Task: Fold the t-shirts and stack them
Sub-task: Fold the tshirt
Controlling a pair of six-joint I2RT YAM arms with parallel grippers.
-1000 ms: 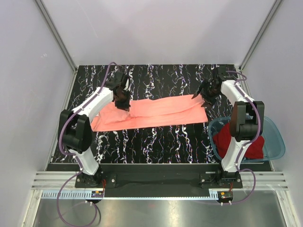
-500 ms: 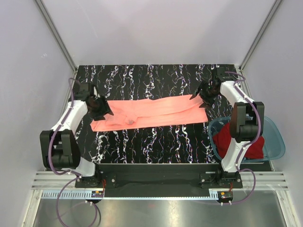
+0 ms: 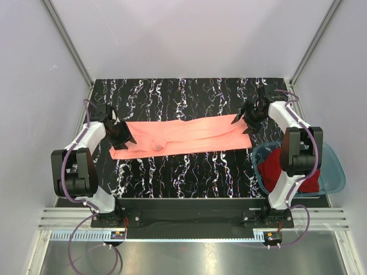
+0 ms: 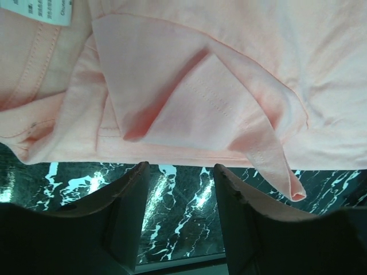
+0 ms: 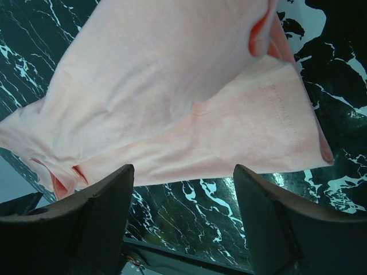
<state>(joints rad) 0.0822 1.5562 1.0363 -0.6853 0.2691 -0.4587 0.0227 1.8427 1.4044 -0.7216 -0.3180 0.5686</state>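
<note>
Left gripper (image 4: 180, 172): jaws parted about halfway, nothing between them, only marble table (image 4: 172, 229) showing in the gap. A second earlier it was pinched tight over the shirt's middle-left. It had since let go and swung out to the shirt's left end, with the cloth edge just ahead of its fingers.

Right gripper (image 5: 183, 177): wide, empty, unchanged, parked at the right end of the same cloth.

Salmon-pink t-shirt (image 3: 183, 136) lay flat across the table as a long narrow band, left to right. White label (image 4: 49, 10) and collar were at the left end. In the left wrist view one loose flap (image 4: 275, 154) poked past the edge.

Dark red t-shirt (image 3: 287, 172) sat bunched in the blue basin (image 3: 338, 172) at right, untouched.

My read: the lengthwise fold was laid and released, so the crosswise fold was due next, probably with both ends regripped. That flap could spoil the fold if not tucked in first. Stacking was a long way off.
</note>
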